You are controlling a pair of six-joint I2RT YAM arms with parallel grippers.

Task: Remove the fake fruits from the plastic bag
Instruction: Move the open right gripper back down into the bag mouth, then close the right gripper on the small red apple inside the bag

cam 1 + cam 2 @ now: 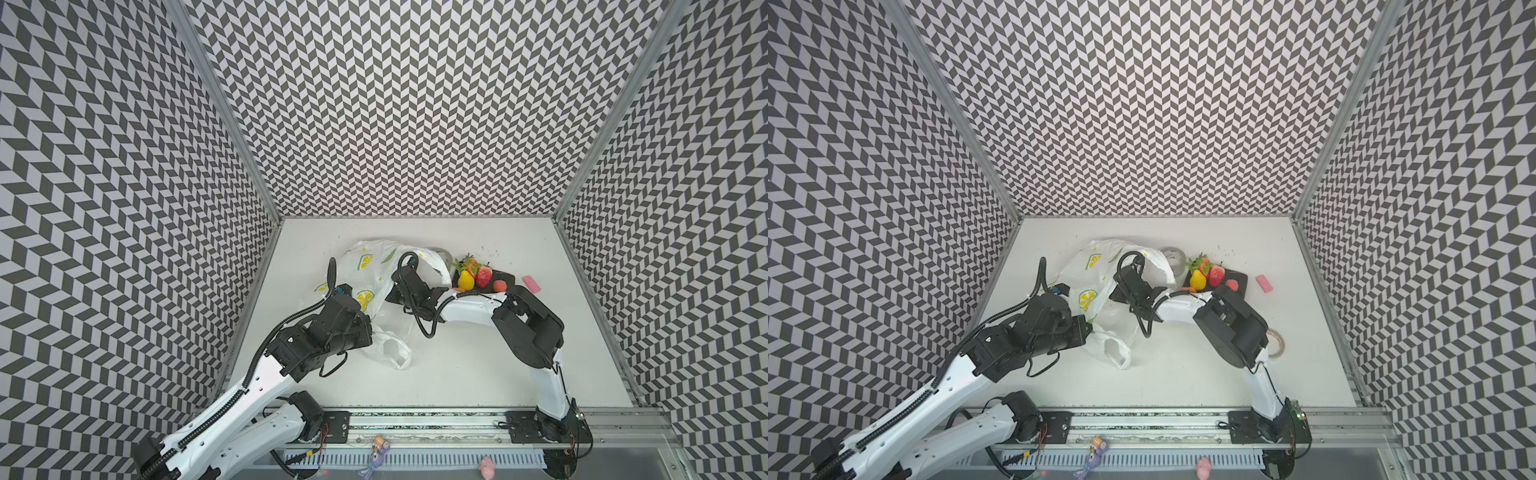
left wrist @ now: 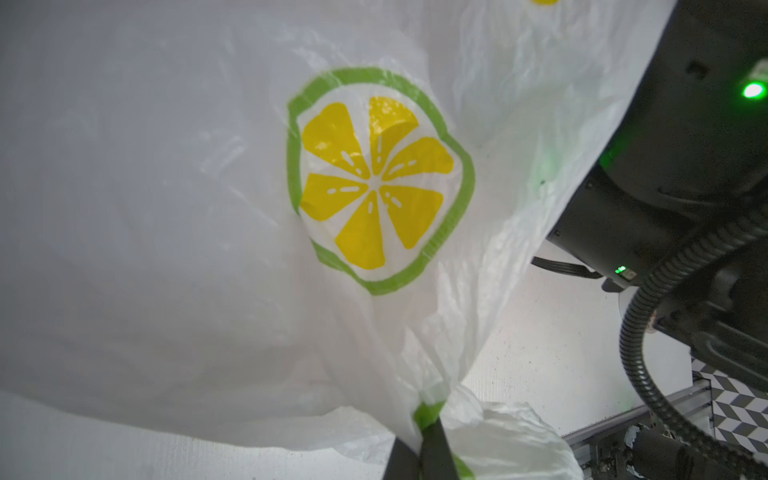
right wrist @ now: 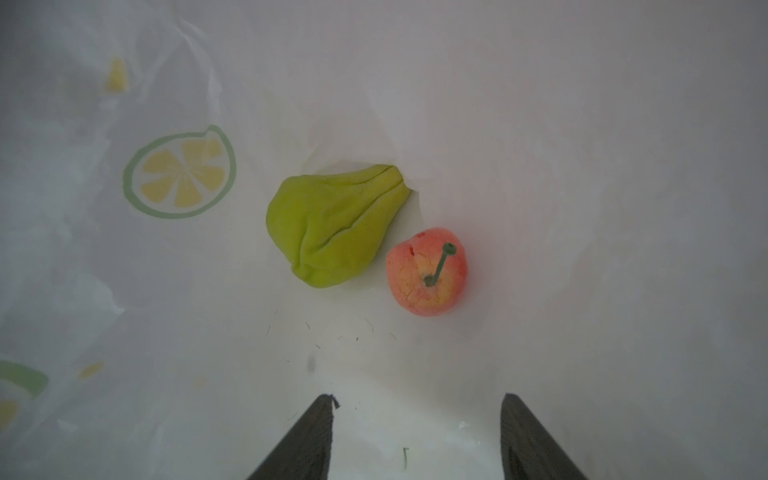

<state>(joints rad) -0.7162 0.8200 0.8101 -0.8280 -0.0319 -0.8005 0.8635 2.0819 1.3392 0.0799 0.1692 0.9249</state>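
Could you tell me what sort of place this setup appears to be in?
Probably a lab robot test cell: chevron-patterned panels enclose a white table, the left arm and right arm mount on an aluminium rail, and fake fruits lie out as props.

I can read no lettering, number, brand or label in any of my views. The only printing I see is the pattern of yellow lemon slices and green leaves on the plastic bag (image 2: 166, 208), and it carries no words.
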